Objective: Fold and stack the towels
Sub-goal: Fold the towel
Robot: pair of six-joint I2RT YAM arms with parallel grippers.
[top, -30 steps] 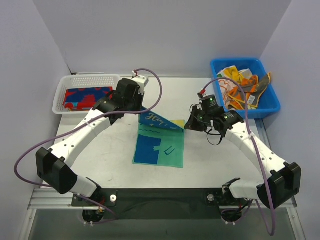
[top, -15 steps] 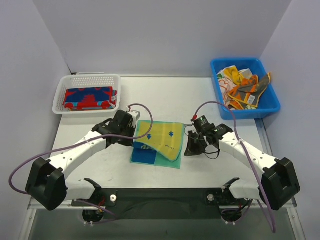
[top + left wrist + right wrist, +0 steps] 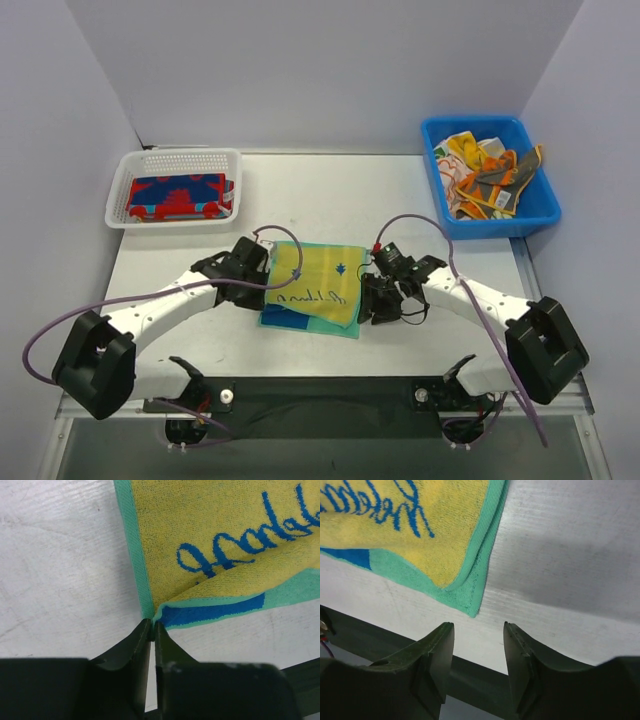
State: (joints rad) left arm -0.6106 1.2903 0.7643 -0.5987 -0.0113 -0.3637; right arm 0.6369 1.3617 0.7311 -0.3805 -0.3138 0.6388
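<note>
The towel [image 3: 312, 285] was seen lying doubled on the table [image 3: 420, 200] at about 6 o'clock, yellow side up with blue lettering, and a teal and blue lower layer showed past it along the near edge. The left gripper [image 3: 152, 625] was found at the towel's 8 o'clock corner, its jaws drawn almost together with that corner pinched at their tips. The right gripper [image 3: 477, 626] was found at the 4 o'clock corner, its jaws apart with nothing between them and the teal hem lying just clear of the tips. The step in hand was judged to be the laying down of the first fold. For it to be done well, the pinched corner would best be drawn a little toward 6 o'clock and set flat on the lower layer before the jaws were parted, so that the hems were matched. Both grippers would then best be lifted straight up, so that the cloth was not dragged. A second fold was judged likely to be needed before the towel could be stacked on the folded towel [image 3: 178, 195] in the basket [image 3: 175, 160] at 10 o'clock. Loose towels [image 3: 485, 175] were seen heaped in the bin [image 3: 540, 215] at 2 o'clock, so much of the task was judged to remain
</note>
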